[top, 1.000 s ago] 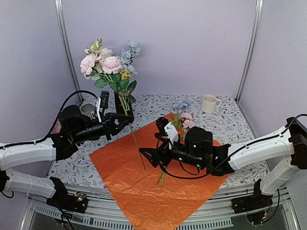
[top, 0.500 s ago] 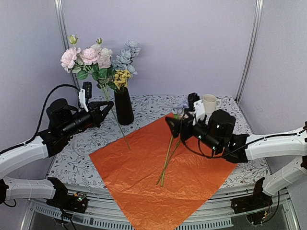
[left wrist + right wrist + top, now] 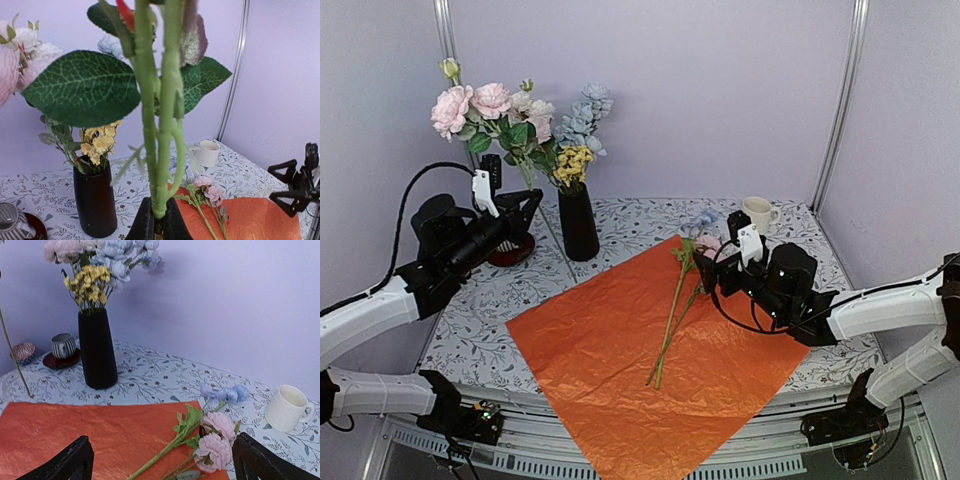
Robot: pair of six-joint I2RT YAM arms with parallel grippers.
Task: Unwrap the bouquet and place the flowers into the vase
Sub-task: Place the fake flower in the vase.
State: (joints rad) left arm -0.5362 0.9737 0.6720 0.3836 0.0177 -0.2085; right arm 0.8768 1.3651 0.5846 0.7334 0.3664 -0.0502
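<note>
Left tool [image 3: 159, 222]: closed on the green stems of the pink flowers [image 3: 480, 105], held upright at upper left of the top view, left of the vase [image 3: 578, 222]. The vase stands on the tabletop [image 3: 490, 300] at left centre and contains blue and yellow flowers [image 3: 578, 135]. Right tool [image 3: 161, 450]: jaws wide, holding nothing, just right of the loose flowers [image 3: 672, 315] lying on the orange sheet [image 3: 610, 390] at centre.

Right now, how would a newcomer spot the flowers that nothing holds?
Start at the big orange paper sheet on the patterned table. At its far corner lie long green stems with pink and pale blue heads. Unlike the blooms in the tall black vase or the bunch in the left gripper, they lie flat.
</note>
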